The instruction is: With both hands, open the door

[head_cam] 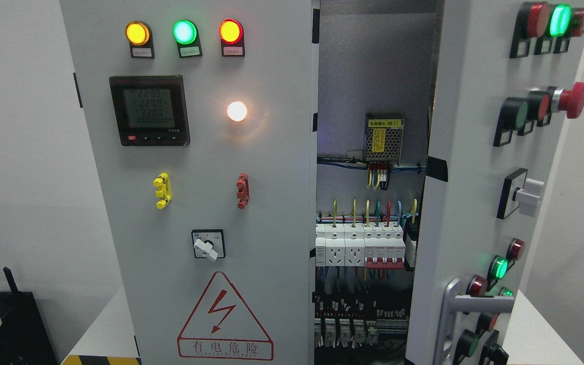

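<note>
1. The cabinet's right door (469, 167) stands swung out toward us, a flat sheet of matte grey painted metal seen at a steep angle, filling the right of the view.
2. Low on that door sits a brushed metal handle (467, 306), a smooth bar with a rounded bracket.
3. Round glossy push buttons (517, 109) in red, green and black stud the open door, along with a red mushroom-shaped stop button (573, 99) and a lit green lamp (559, 20).
4. The left door (195, 192) is closed and faces us flat, same grey finish, carrying three glowing domed lamps (184, 32), a square black meter (149, 110) and a triangular red-edged warning sticker (224, 319).
5. Between the doors the interior shows: a perforated metal power supply (384, 137), a row of white plastic breakers (360, 246), and thin coloured wires (373, 210).
6. Neither robot hand nor arm appears, so I cannot tell what the fingers are doing.
</note>
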